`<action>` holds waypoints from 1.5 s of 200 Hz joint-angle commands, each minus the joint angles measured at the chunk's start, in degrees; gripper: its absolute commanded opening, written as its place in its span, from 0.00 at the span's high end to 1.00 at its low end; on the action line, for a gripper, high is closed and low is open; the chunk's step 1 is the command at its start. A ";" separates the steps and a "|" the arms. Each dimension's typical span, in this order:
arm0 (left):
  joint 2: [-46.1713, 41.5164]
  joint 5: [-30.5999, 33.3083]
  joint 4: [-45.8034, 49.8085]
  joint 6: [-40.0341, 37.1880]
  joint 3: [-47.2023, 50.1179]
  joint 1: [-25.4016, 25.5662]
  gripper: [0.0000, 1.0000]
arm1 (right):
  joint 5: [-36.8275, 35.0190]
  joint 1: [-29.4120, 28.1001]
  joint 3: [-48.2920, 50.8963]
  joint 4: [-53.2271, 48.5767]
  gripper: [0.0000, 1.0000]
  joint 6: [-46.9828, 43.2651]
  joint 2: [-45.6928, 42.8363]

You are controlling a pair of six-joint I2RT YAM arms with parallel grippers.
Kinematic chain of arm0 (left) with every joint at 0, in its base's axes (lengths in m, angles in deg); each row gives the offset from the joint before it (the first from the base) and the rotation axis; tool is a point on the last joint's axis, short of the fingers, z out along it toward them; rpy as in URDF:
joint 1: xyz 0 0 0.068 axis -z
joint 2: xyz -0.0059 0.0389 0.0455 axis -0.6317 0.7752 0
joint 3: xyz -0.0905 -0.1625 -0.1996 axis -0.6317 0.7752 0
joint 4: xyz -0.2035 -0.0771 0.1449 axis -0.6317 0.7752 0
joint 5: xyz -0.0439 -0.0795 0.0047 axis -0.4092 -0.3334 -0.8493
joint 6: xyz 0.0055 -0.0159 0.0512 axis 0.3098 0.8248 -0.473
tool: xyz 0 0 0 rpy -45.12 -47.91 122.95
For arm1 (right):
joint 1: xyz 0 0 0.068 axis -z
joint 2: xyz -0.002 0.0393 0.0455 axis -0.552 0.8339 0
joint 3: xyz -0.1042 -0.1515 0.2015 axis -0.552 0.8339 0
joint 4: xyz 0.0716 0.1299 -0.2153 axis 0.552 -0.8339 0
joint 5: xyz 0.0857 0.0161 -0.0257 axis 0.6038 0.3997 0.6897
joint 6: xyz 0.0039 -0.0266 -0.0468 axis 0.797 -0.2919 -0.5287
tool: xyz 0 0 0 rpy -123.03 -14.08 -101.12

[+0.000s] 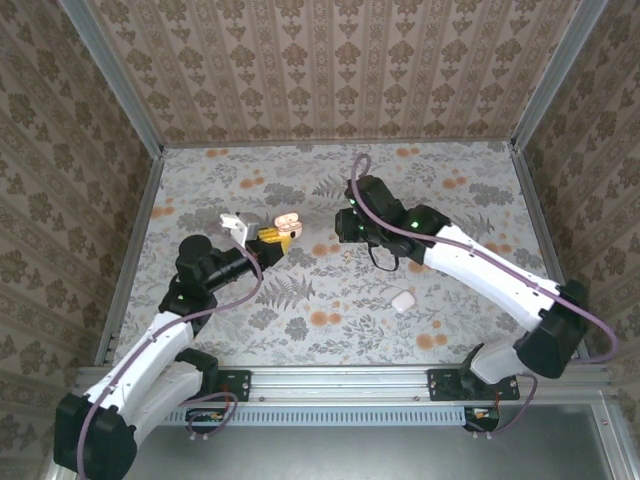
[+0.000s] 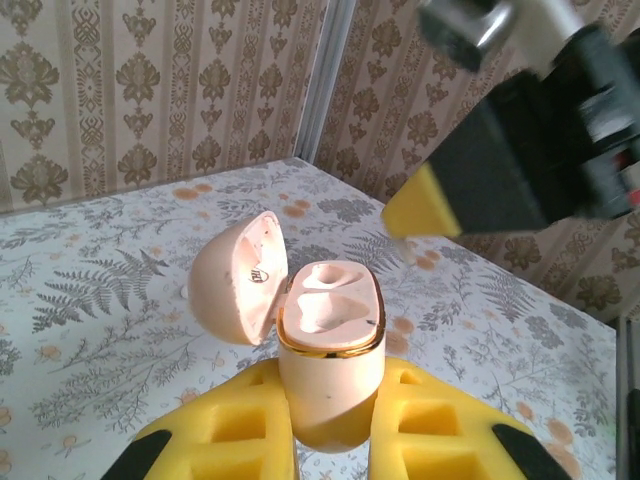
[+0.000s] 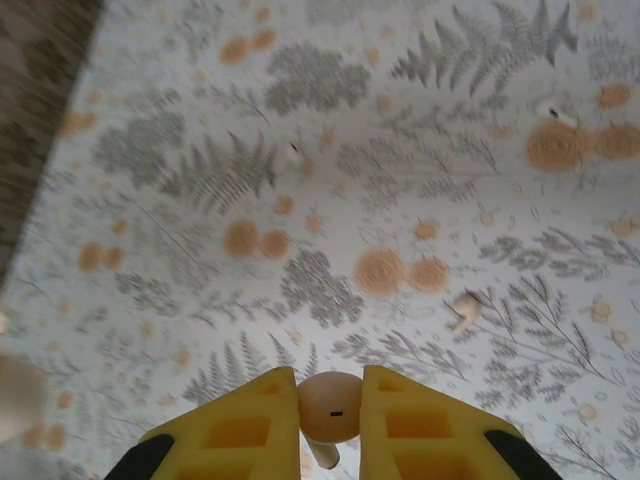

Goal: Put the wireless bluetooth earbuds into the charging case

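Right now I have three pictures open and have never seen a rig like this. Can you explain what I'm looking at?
Two robot arms are bolted at the near edge of a flower-patterned table. The wide picture looks down from above and behind them. The other two come from a camera on each wrist, so the yellow fingers at the bottom edge are that arm's own. The left gripper is shut on an open charging case, whose sockets look empty. The right gripper pinches one earbud. A second earbud and a small white box lie on the table.
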 commanded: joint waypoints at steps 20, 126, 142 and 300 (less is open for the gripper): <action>3.09 4.62 -9.39 -1.29 -1.53 3.58 1.00 | -2.50 -1.42 2.44 10.20 0.84 2.33 -6.15; 7.71 7.67 -13.07 -2.57 -3.81 7.61 1.00 | -2.03 -6.11 2.67 22.52 0.85 2.17 -3.82; 7.45 7.92 -12.80 -2.70 -3.76 7.70 1.00 | -1.56 -6.54 2.42 23.66 0.85 2.43 -2.72; 4.34 12.32 -9.29 -4.59 -3.03 8.25 1.00 | -1.66 -9.30 1.26 25.65 0.85 4.01 3.93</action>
